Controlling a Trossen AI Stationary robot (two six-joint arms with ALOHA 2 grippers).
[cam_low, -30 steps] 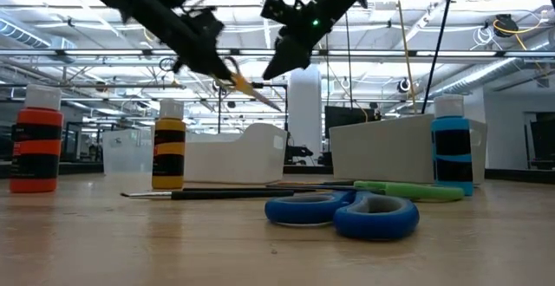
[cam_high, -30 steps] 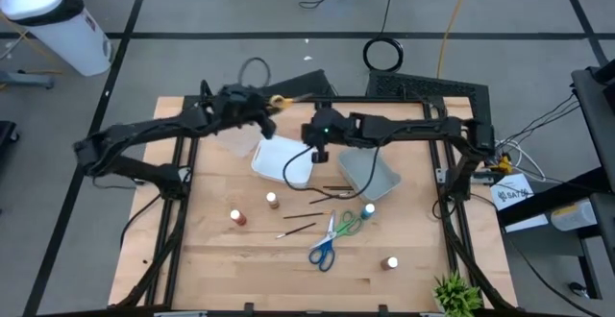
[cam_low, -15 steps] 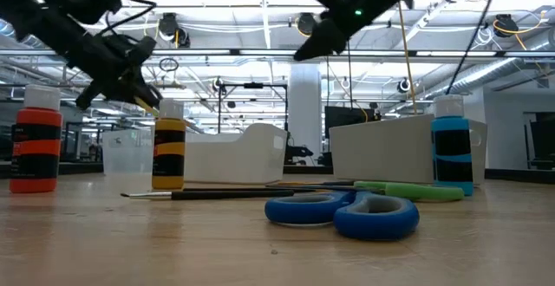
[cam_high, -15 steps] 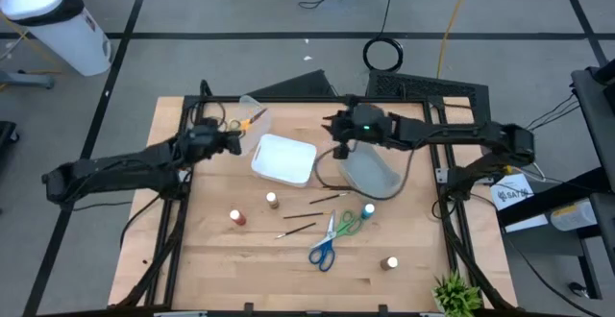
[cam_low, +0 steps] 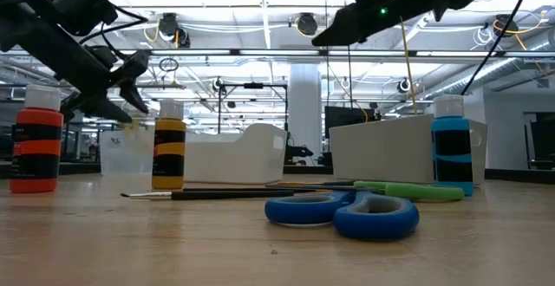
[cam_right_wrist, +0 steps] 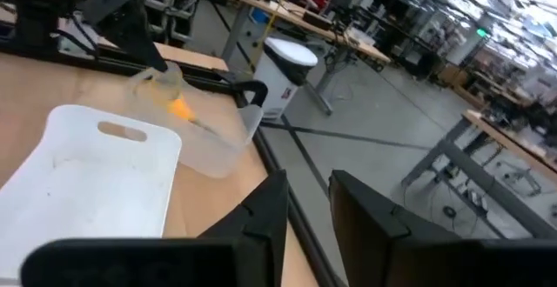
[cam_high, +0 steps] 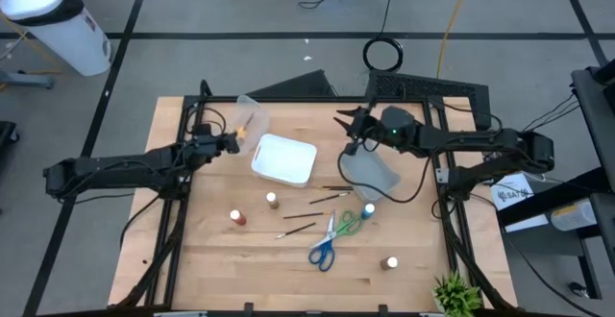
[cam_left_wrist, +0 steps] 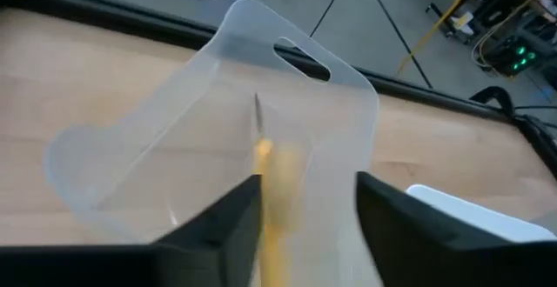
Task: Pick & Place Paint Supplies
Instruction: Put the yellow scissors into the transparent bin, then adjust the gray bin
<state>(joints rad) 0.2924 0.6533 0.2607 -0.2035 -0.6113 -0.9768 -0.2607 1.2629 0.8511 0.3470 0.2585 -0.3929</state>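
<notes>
My left gripper (cam_high: pixel 232 140) is open at the mouth of the clear bin (cam_high: pixel 249 115) at the far left. A yellow-handled thing with a thin metal tip (cam_left_wrist: pixel 268 176) shows blurred between its fingers, inside the bin. My right gripper (cam_high: pixel 347 131) hovers narrowly open and empty over the far end of the grey bin (cam_high: pixel 371 174). On the table lie blue scissors (cam_high: pixel 322 251), green scissors (cam_high: pixel 349 224), thin dark brushes (cam_high: pixel 328 197) and several small paint bottles (cam_high: pixel 272 200). My left gripper stands with a finger on either side of the yellow-handled thing (cam_left_wrist: pixel 271 209), slanting down into the clear bin. The thing is blurred beside one finger (cam_left_wrist: pixel 222 226); I cannot tell whether that finger touches it.
A white bin (cam_high: pixel 284 159) lies between the clear and the grey bin. In the low view a red bottle (cam_low: pixel 35 147), a yellow bottle (cam_low: pixel 168 152) and a blue bottle (cam_low: pixel 453 152) stand upright. A green plant (cam_high: pixel 456 296) is at the near right corner.
My left gripper has carried the yellow-handled thing down and toward the table's left edge to the clear bin, rolled its wrist, and opened. My right gripper has drawn away from the white bin toward the table's right edge.
</notes>
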